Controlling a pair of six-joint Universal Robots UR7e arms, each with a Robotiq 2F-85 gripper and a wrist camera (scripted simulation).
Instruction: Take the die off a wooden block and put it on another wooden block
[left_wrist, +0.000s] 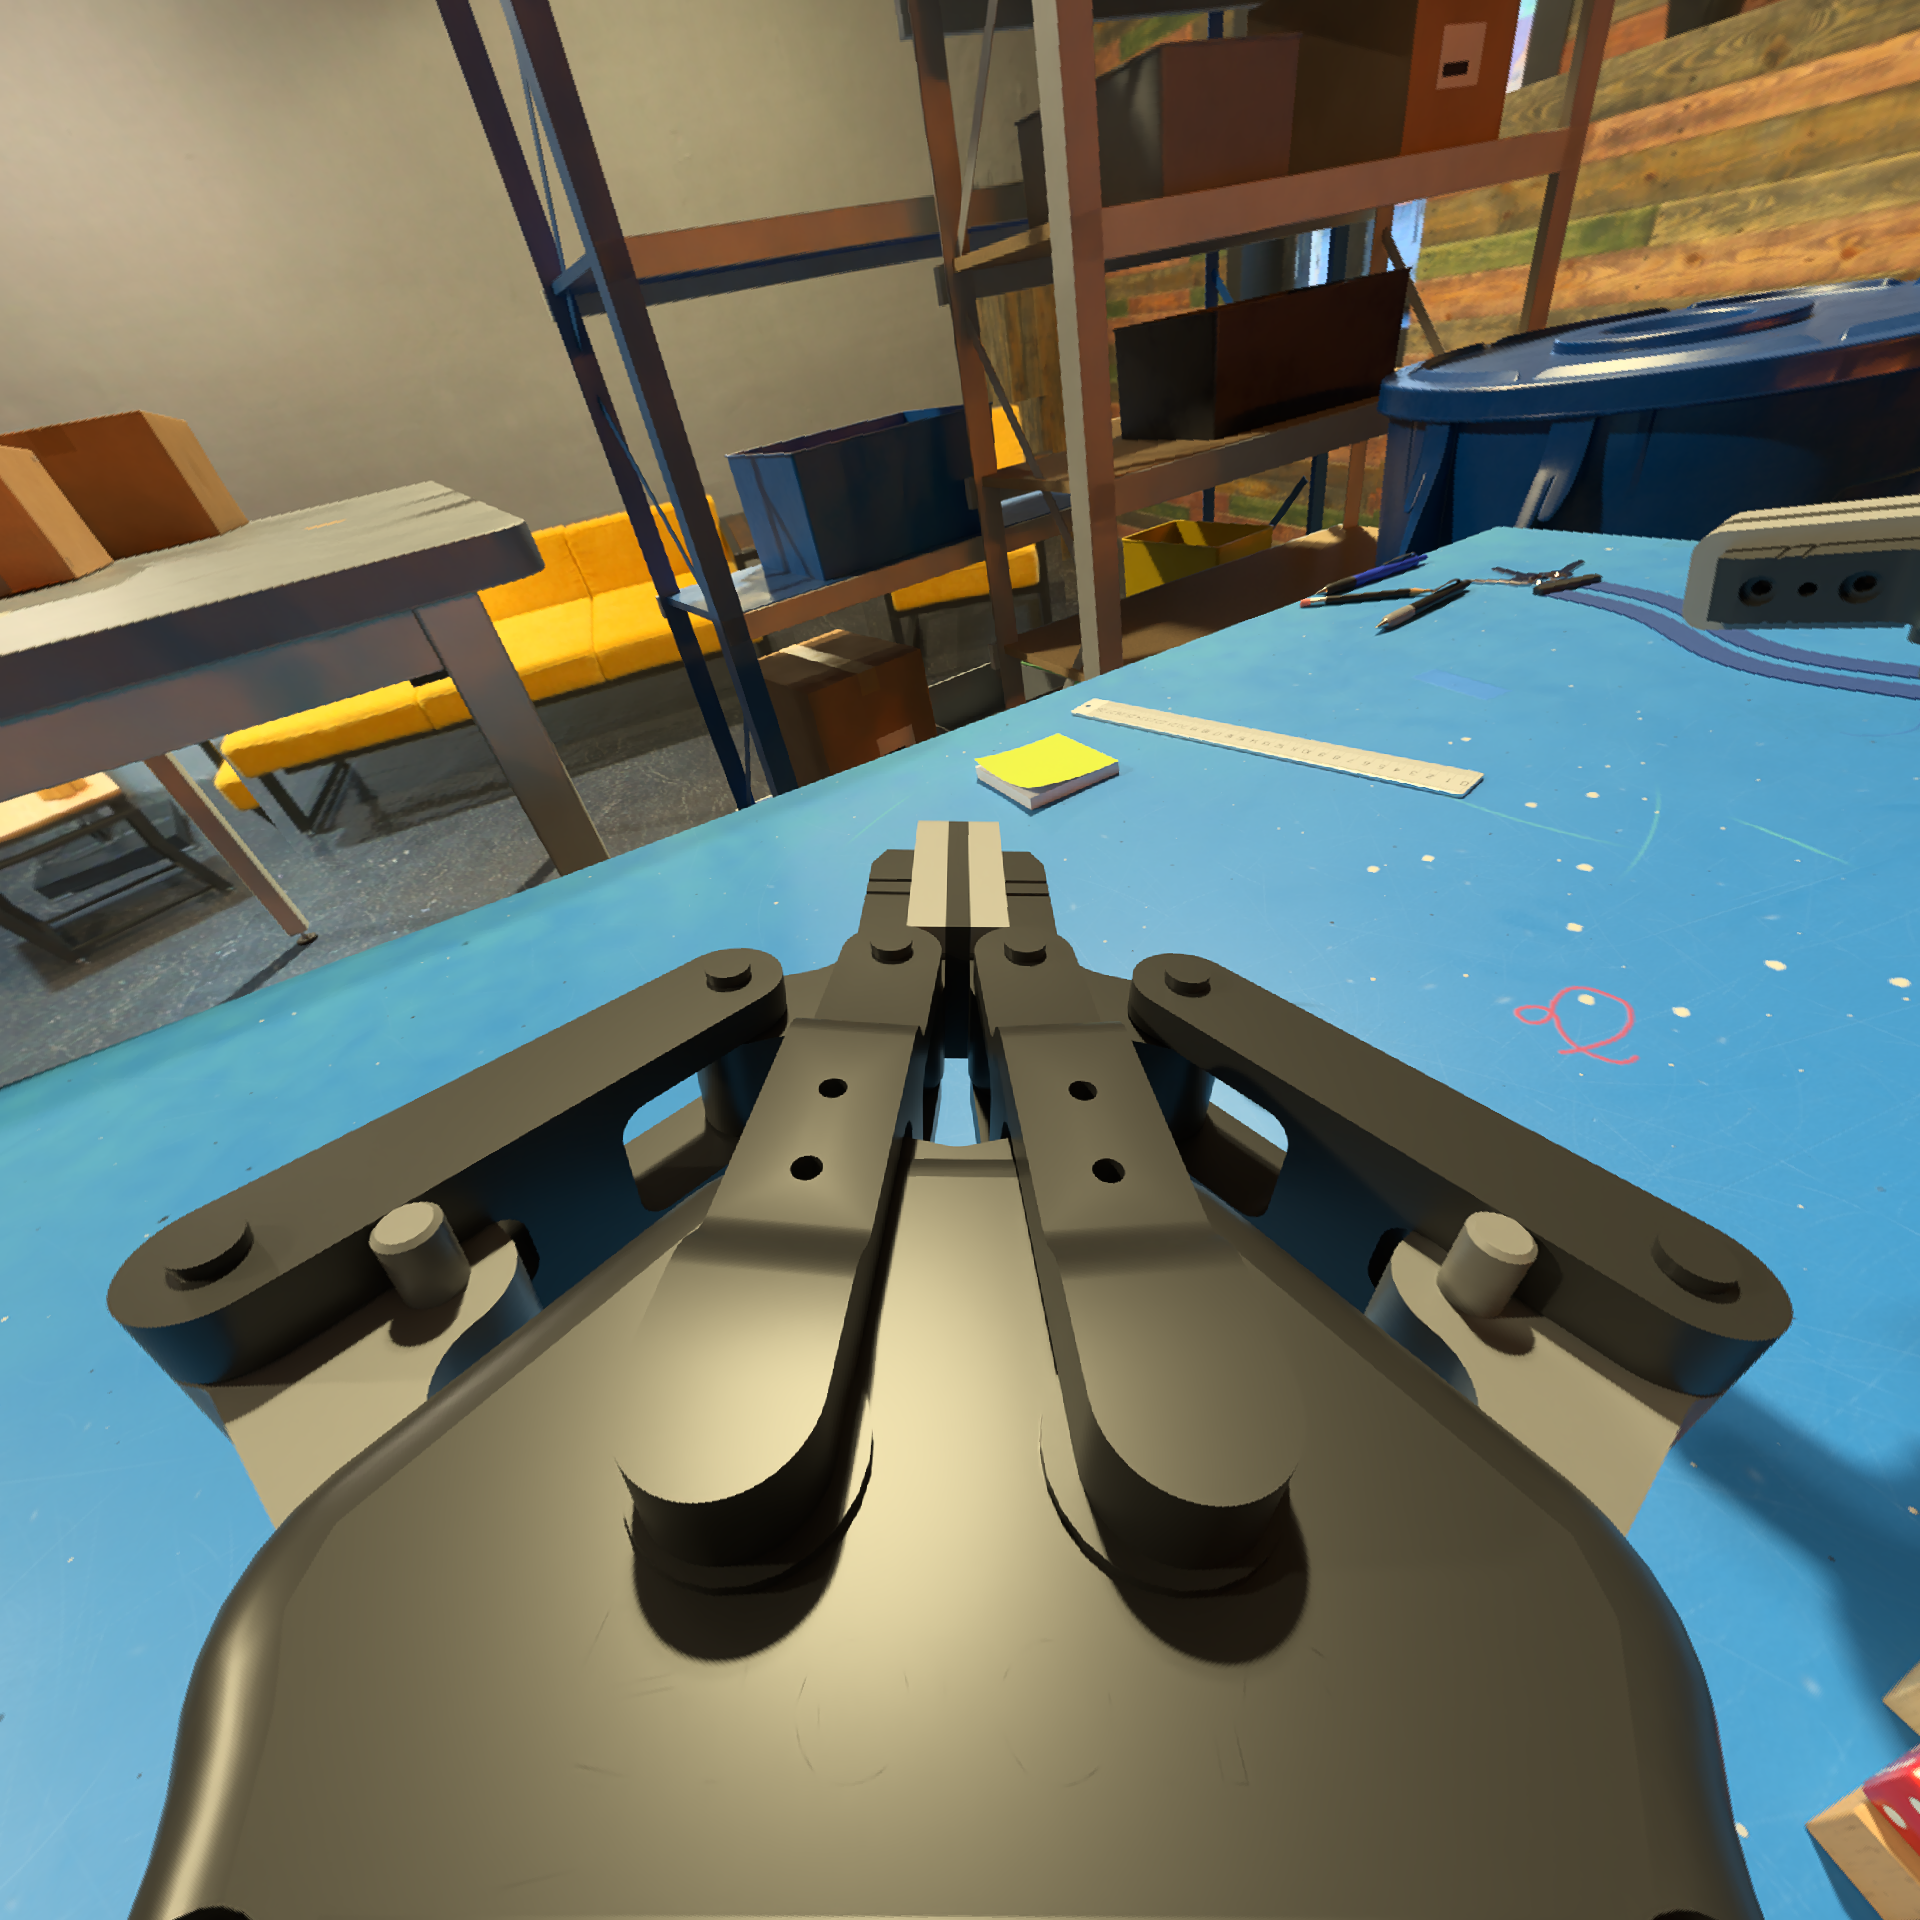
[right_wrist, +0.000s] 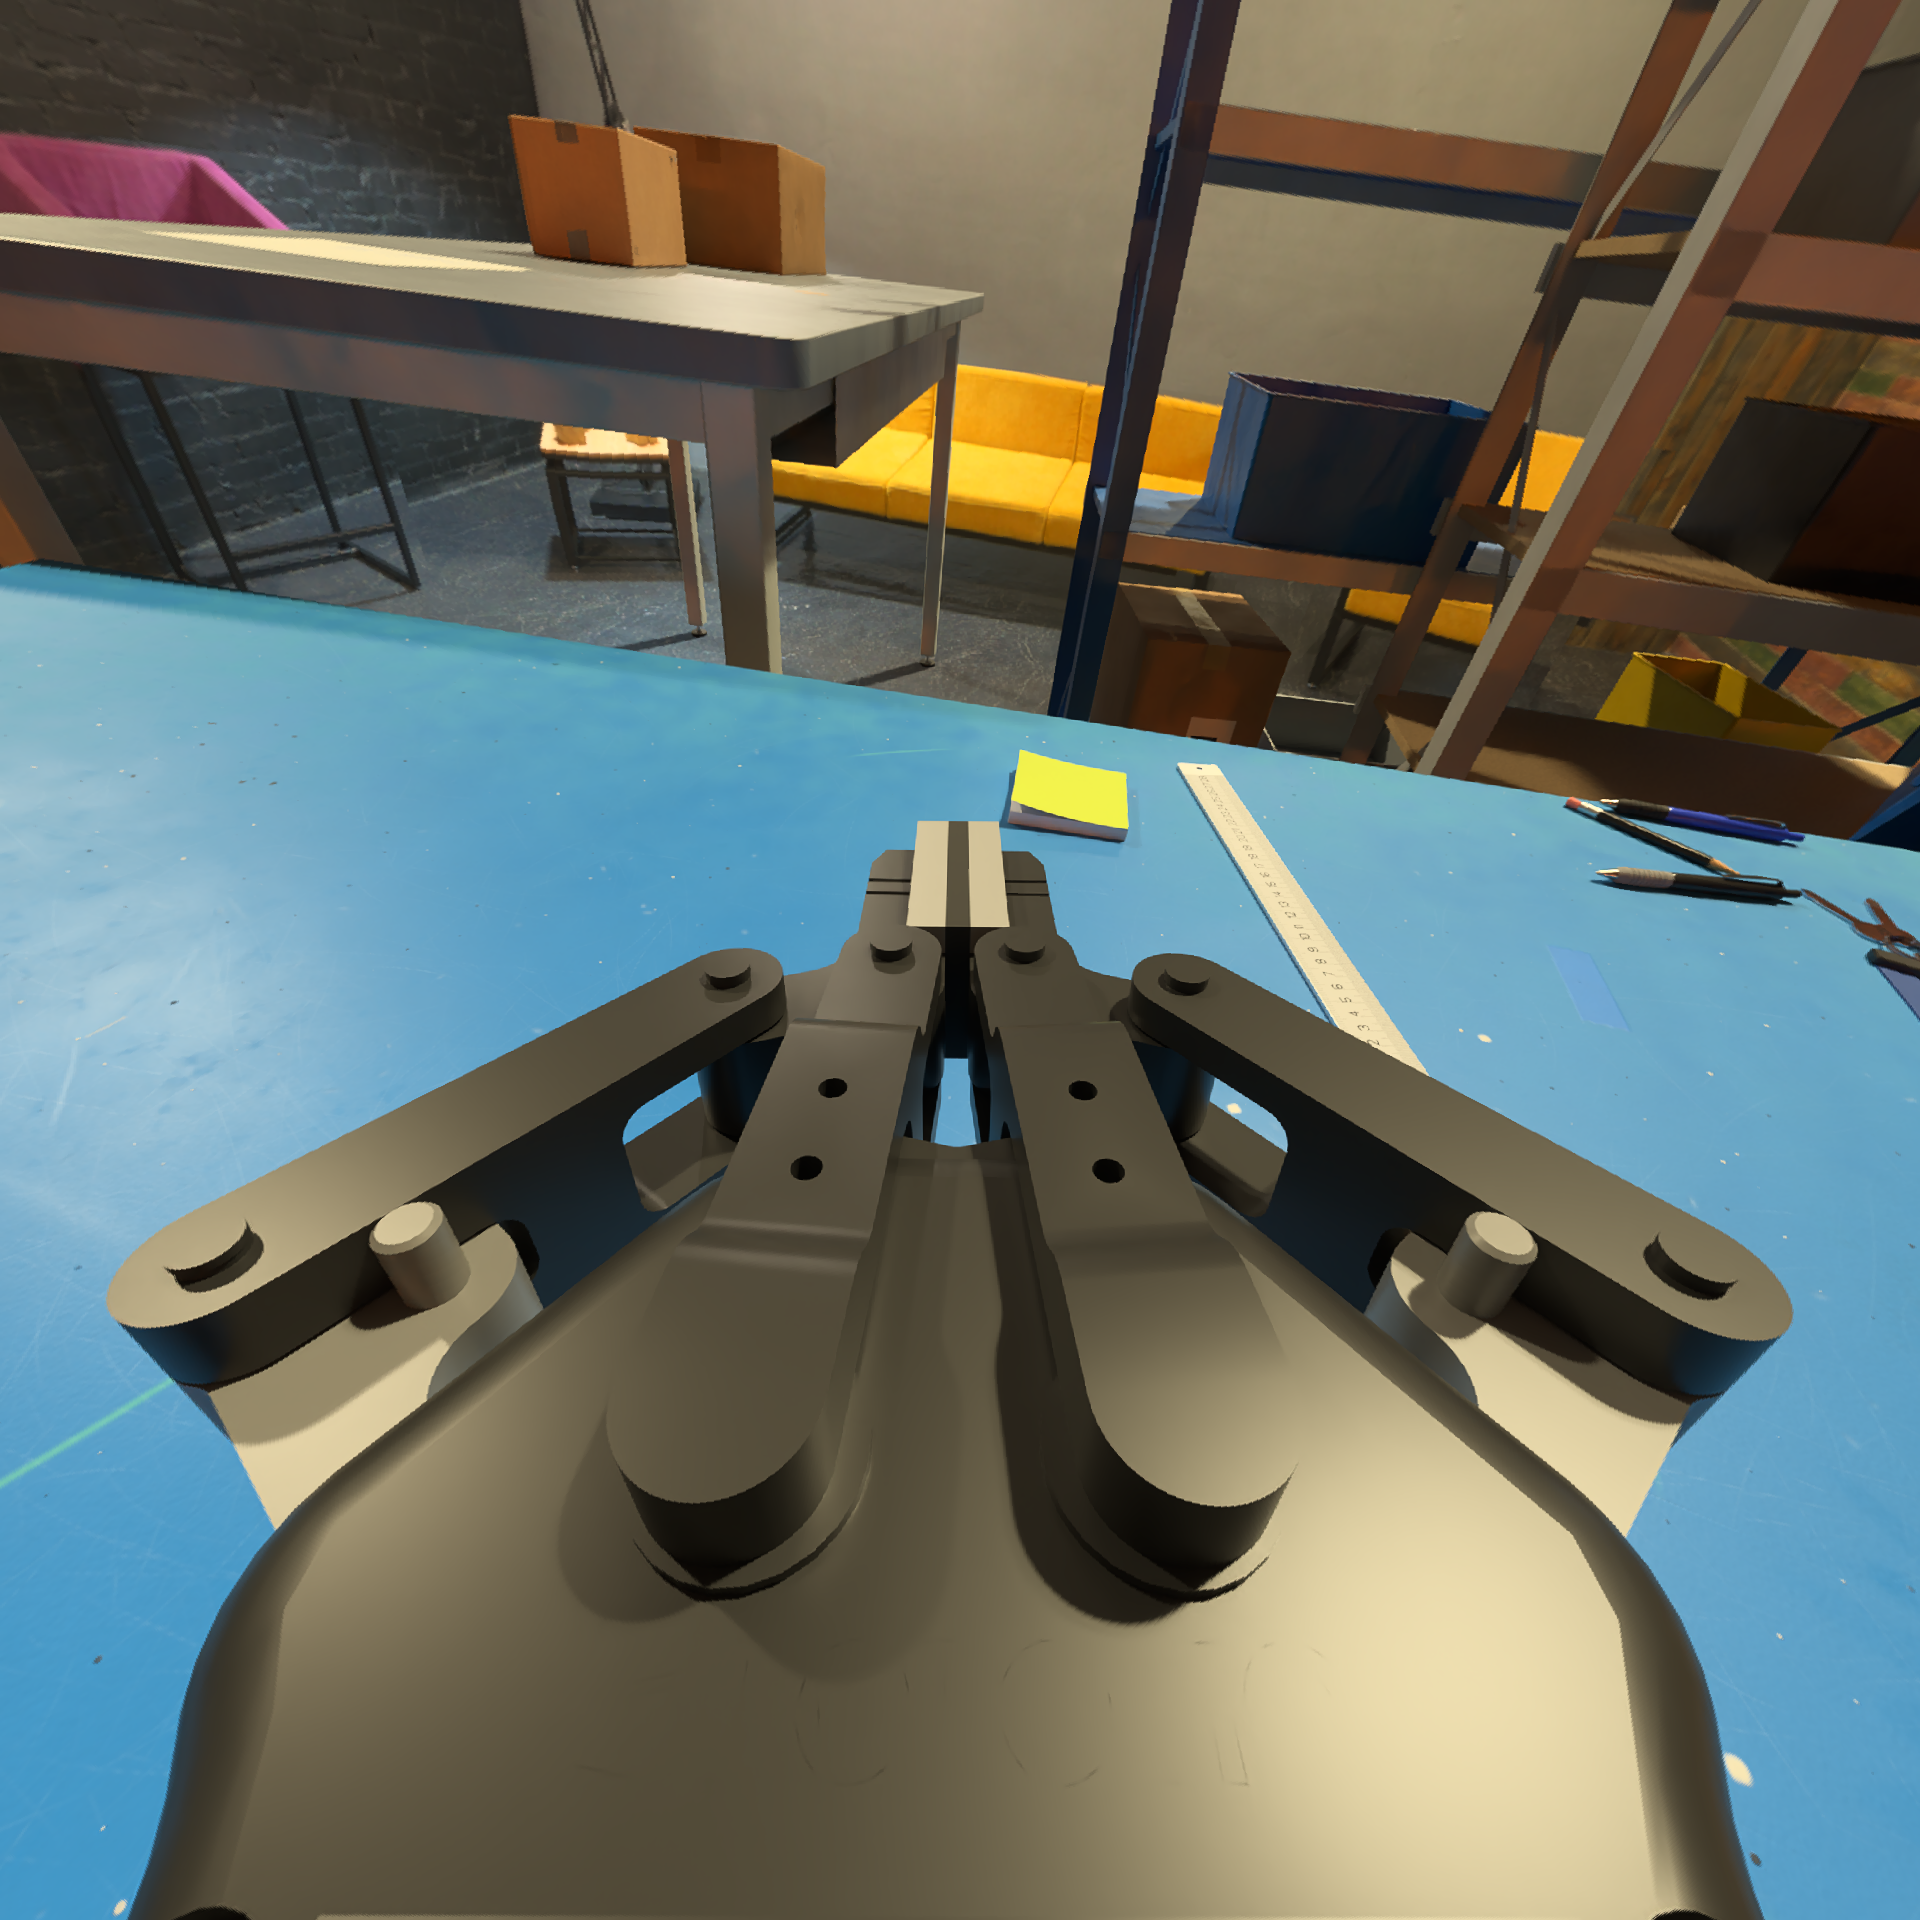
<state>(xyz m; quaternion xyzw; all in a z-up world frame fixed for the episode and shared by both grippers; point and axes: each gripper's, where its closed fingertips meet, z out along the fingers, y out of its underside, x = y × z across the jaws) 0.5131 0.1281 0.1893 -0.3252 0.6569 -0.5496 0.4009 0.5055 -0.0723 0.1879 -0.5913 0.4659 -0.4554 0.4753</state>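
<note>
In the left wrist view, a red die with white dots sits on a light wooden block at the bottom right edge, mostly cut off. The corner of a second wooden block shows just above it. My left gripper is shut and empty above the blue table, far left of the die. My right gripper is shut and empty above the table; no die or block shows in its view. A grey piece of the other arm shows at the far right.
A yellow sticky-note pad and a metal ruler lie ahead of both grippers. Pens and a metal tool lie farther back. The table's far edge drops to the floor. Shelving, a grey table and a blue bin stand beyond.
</note>
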